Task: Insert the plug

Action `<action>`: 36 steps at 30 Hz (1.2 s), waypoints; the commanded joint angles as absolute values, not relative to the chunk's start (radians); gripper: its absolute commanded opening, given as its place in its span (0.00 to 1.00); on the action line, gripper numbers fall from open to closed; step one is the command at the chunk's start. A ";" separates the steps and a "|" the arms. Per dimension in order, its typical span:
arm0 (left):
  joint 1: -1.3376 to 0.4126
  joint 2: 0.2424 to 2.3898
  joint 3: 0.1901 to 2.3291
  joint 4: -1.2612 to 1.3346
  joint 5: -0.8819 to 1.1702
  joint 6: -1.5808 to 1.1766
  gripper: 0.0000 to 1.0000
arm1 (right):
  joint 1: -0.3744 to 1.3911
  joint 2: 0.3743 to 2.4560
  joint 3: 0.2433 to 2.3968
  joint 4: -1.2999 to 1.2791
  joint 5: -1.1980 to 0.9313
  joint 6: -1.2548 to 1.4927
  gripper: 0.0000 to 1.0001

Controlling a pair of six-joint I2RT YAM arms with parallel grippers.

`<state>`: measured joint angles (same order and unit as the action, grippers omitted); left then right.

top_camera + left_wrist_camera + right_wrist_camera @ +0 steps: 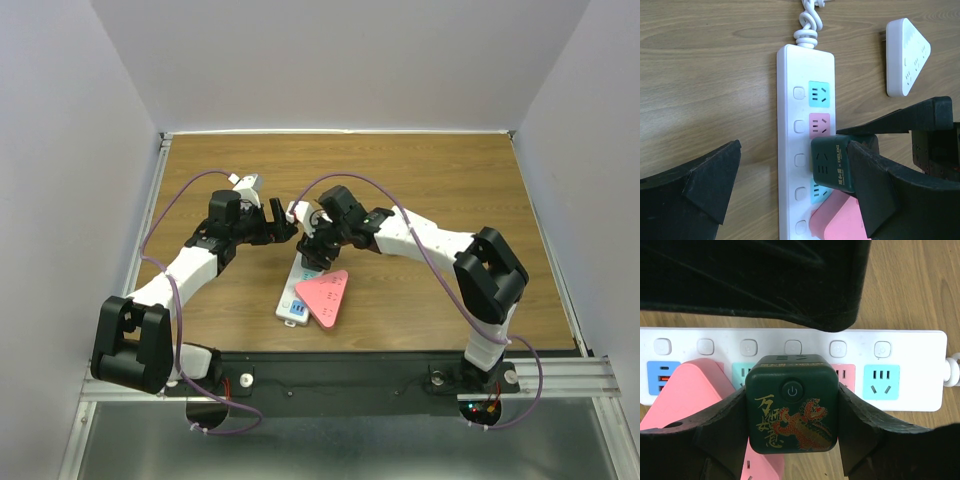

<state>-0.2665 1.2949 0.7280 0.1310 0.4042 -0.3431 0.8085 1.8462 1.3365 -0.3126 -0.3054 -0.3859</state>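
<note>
A white power strip (pixel 291 300) lies on the wooden table, also in the left wrist view (pixel 790 70) and the right wrist view (pixel 910 340). My right gripper (pixel 792 415) is shut on a dark green cube plug (pixel 792 410) with a dragon print. It holds the plug over the strip's middle socket, between a pink and a blue socket (pixel 832 162). I cannot tell whether the plug's pins are in. My left gripper (pixel 795 200) is open, its fingers in the air to the left of my right gripper. From above the grippers (pixel 283 228) (pixel 318 245) nearly meet.
A pink triangular adapter (pixel 325 297) sits in the strip's near end, right beside the green cube (pixel 690 385). A white triangular adapter (pixel 905 57) lies loose on the table beside the strip's cord end. White walls enclose the table.
</note>
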 commanded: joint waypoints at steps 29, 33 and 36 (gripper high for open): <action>-0.262 1.279 0.721 0.170 0.416 -0.345 0.99 | 0.850 1.836 1.222 -0.325 -0.169 -0.235 0.01; -0.262 1.272 0.721 0.169 0.419 -0.347 0.99 | 0.850 1.812 1.265 -0.325 -0.127 -0.175 0.33; -0.262 1.266 0.721 0.167 0.416 -0.348 0.99 | 0.850 1.787 1.307 -0.321 -0.106 -0.160 0.49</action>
